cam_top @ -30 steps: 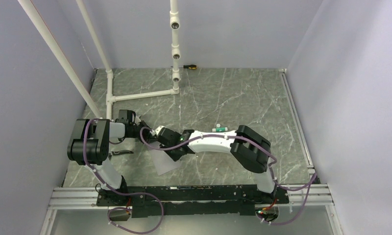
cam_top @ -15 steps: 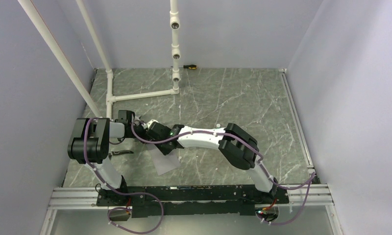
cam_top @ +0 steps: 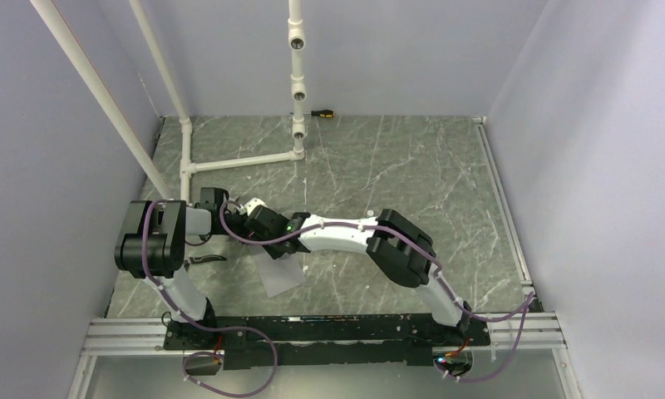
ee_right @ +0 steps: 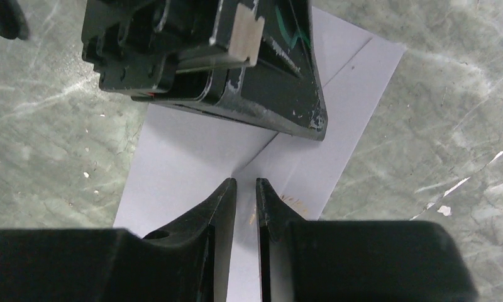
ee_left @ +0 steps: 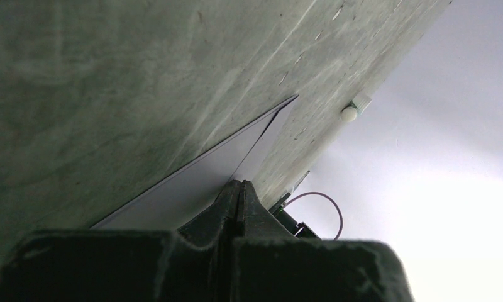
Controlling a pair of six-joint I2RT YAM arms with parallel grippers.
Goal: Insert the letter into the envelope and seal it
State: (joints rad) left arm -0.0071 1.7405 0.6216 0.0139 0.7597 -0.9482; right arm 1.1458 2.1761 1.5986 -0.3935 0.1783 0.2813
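The light grey envelope (cam_top: pixel 282 277) lies flat on the marble table (cam_top: pixel 396 166), and its fold lines show in the right wrist view (ee_right: pixel 180 151). My left gripper (cam_top: pixel 246 213) is shut, its tips resting on the envelope's surface (ee_left: pixel 198 173). From the right wrist camera it appears as a black block (ee_right: pixel 236 75) over the envelope's far part. My right gripper (ee_right: pixel 246 182) hovers low over the envelope just beside it, jaws a narrow gap apart with nothing between them. A few tan-orange flecks (ee_right: pixel 293 202) mark the paper. The letter is hidden.
A white pipe frame (cam_top: pixel 238 160) stands at the back left. A screwdriver (cam_top: pixel 322 112) lies at the far edge. A small black object (cam_top: pixel 203 260) sits left of the envelope. Walls close in on three sides.
My right arm has slid left along the envelope toward the left gripper, and its jaws have parted slightly. The left gripper has stayed put and shut.
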